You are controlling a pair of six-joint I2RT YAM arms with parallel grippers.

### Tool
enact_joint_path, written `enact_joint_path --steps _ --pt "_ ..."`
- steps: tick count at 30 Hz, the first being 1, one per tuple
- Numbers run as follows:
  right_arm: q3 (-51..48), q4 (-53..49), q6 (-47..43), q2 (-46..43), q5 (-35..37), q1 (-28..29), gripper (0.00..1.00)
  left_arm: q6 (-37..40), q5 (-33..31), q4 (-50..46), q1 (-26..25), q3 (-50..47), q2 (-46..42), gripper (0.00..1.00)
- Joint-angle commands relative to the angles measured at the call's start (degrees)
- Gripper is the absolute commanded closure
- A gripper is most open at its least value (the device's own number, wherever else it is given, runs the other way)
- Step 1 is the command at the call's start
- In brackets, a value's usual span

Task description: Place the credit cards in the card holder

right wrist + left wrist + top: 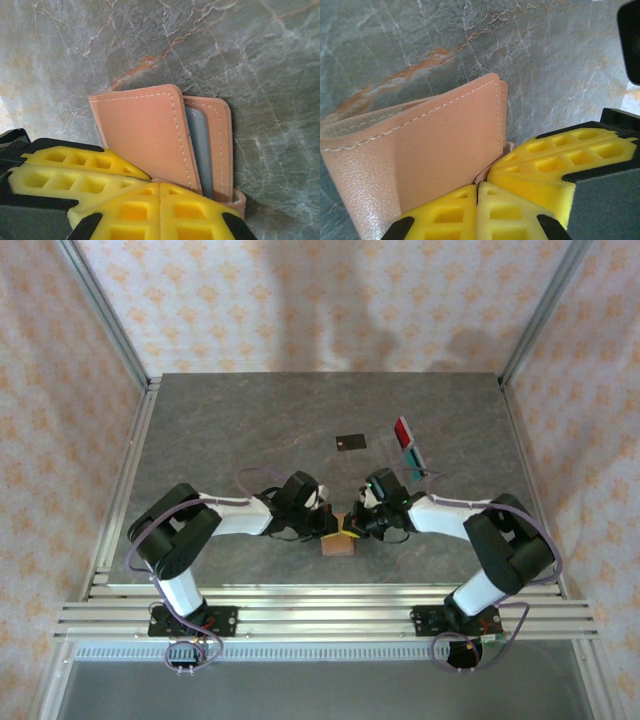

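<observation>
Yellow fingers [195, 220] up close: left pincer [477, 212] and right pincer [160, 212] both clamped tight on the tan card holder [142, 132], flaps pointing straight away, long axis ahead.

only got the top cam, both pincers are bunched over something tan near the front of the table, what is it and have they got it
observer: On the wrist cams it's a tan stitched leather card holder. The left pincer and the right pincer each have their yellow pads pressed shut on its lower edge, from opposite sides.
operator: ok is a slot open on it yet
observer: The right wrist cam shows the front panel standing away from the back panel, with a grey-blue layer between them. I can't tell whether that is a card or the lining.
</observation>
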Motion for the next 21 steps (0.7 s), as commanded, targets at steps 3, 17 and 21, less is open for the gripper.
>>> enact_joint_path --steps 3,17,21 --pt "-2.5 -12.3 -3.0 7.2 17.2 1.5 1.0 -1.2 -2.6 -0.6 0.3 -1.8 2.5 1.0" --pt "-0.7 -21.6 -1.4 12.6 35.6 9.2 1.0 -2.8 -4.9 0.3 0.2 -4.0 2.0 1.0" --pt "3.0 -26.2 -4.2 8.7 34.8 9.3 1.0 -2.1 -5.0 -1.7 0.2 -3.3 1.4 1.0"
